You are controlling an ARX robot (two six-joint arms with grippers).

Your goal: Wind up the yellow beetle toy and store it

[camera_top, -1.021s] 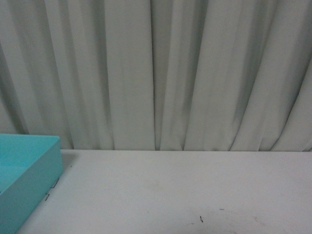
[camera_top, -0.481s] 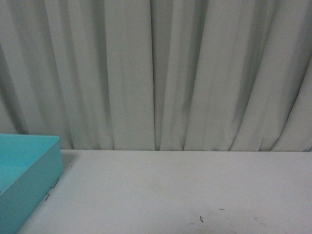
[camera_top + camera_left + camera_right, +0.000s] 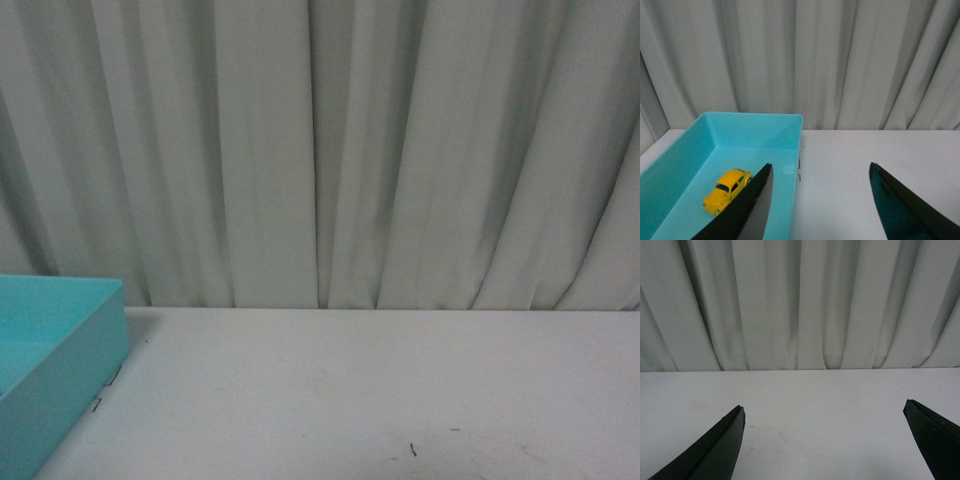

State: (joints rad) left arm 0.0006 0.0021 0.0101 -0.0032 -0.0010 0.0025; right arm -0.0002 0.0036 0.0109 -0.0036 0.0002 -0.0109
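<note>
A: Status on the beetle job?

B: Looks close to finished. The yellow beetle toy [image 3: 726,190] sits on the floor of the teal box [image 3: 792,150], on its wheels, near the middle, not touching any wall as far as I can see.

A: Is anything holding it?

B: No. The left gripper [image 3: 820,205] hangs above the box's edge and the table [image 3: 865,155], fingers spread wide, nothing between them. One finger overlaps the box in the wrist view, but the car is clear of it.

A: Right arm?

B: The right gripper [image 3: 825,445] is also wide apart and empty, over bare table, with only the curtain [image 3: 800,300] behind it.

A: Front camera?

B: It shows just a corner of the box at the left, table and curtain. No arms in view, and the car is hidden from that angle.

A: So the storing is done. The wind-up?

B: Can't judge that from these shots; a wound spring shows nothing outside. The car stands still, no blur.

A: What's left?

B: My guess: nothing but pulling the arms back, if the winding was done. If it wasn't, the car needs picking out again.
</note>
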